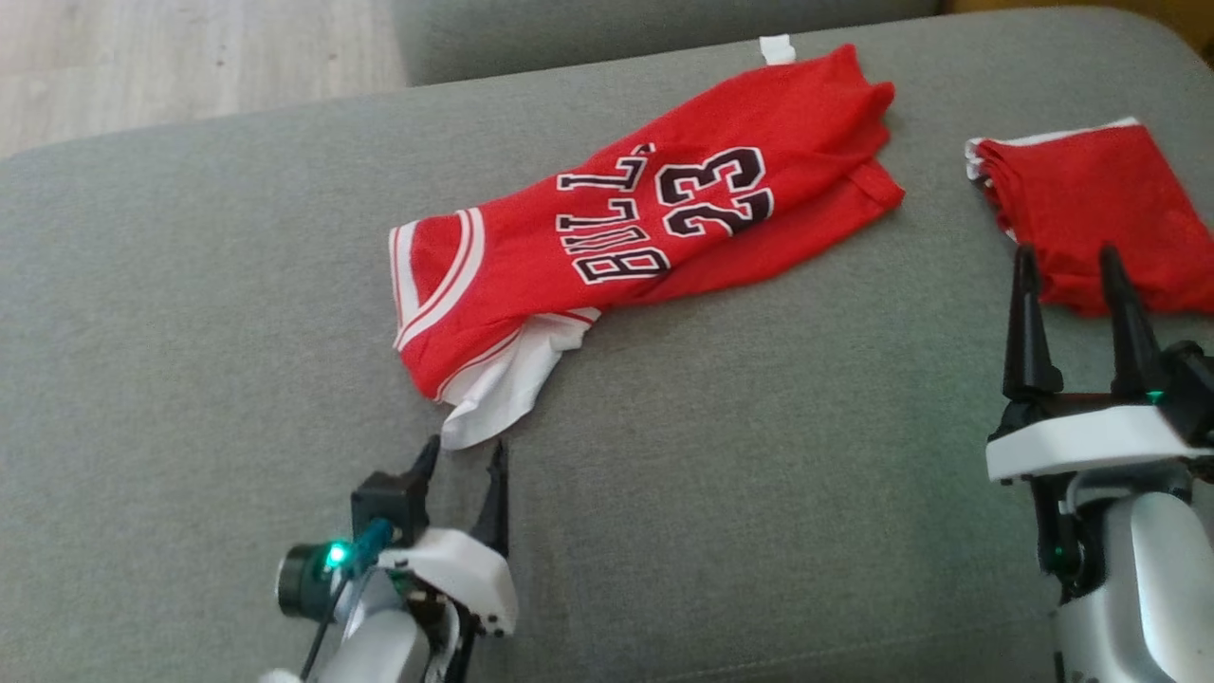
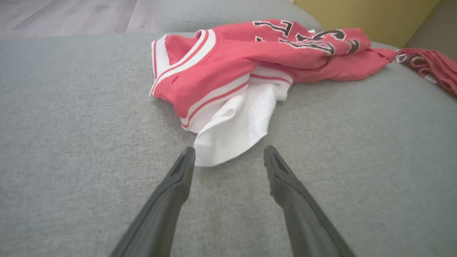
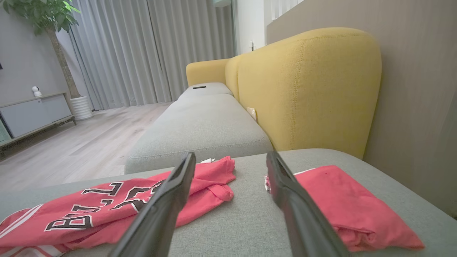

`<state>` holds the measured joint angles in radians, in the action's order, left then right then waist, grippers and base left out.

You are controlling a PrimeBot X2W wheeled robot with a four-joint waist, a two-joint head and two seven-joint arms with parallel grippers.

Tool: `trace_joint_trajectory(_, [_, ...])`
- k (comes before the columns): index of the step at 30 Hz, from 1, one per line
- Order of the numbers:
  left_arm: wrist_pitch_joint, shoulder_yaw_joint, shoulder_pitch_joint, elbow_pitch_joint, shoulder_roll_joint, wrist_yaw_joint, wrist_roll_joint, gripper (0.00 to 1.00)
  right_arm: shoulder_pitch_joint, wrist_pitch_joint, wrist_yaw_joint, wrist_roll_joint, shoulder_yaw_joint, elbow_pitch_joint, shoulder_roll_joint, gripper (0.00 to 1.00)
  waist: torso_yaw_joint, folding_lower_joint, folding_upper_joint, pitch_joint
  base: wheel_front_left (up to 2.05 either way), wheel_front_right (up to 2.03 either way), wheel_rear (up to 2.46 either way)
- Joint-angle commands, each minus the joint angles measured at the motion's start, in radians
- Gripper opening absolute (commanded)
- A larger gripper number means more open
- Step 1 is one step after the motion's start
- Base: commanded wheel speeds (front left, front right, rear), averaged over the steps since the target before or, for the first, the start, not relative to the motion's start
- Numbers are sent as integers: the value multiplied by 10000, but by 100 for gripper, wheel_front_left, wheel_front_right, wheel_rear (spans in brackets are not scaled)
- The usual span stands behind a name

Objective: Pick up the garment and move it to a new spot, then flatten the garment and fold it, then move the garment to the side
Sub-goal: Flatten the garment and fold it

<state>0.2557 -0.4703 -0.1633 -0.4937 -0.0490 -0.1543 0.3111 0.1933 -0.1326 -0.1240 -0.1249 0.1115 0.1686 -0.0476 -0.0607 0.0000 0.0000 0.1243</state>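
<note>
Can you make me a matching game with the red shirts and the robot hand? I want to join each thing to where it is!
Things:
1. jersey
2. second red garment
3. left end effector
4. yellow backrest

Places or states:
A. open, pointing at the white flap
B. standing up behind the grey cushion
C. crumpled in the middle of the cushion, number 23 showing
D. lying at the cushion's right side, just beyond the right end effector

Pairs: 1-C, 2-D, 3-A, 4-B

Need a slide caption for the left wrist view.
Open left gripper poised at white flap of red jersey on grey sofa.
</note>
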Motion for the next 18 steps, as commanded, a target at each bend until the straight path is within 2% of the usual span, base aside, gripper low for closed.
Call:
trace_joint_trajectory(1, [55, 303, -583, 122, -12, -107, 34, 100, 125, 1, -67, -69, -249, -399, -28, 100, -115, 0, 0, 87, 0, 0, 0])
trace_joint_trajectory(9, [58, 536, -1298, -891, -12, -735, -78, 100, 3, 187, -67, -102, -430, -575, -27, 100, -435, 0, 0, 317, 0, 0, 0])
trace_joint_trajectory(15, [59, 372, -1517, -1365, -12, -403, -10, 100, -119, 244, -67, -186, -736, -704, -27, 100, -580, 0, 0, 414, 0, 0, 0])
trace_joint_trajectory(16, [59, 282, -1544, -1470, -12, -301, 59, 93, -129, 245, -67, -195, -753, -712, -27, 100, -591, 0, 0, 415, 0, 0, 0])
trace_joint_trajectory(17, [59, 219, -1579, -1524, -12, -231, 135, 7, -138, 248, -67, -204, -751, -715, -26, 100, -596, 0, 0, 417, 0, 0, 0])
trace_joint_trajectory(18, [60, 168, -1617, -1540, -12, -183, 180, 0, -144, 248, -67, -206, -699, -714, -26, 100, -595, 0, 0, 420, 0, 0, 0])
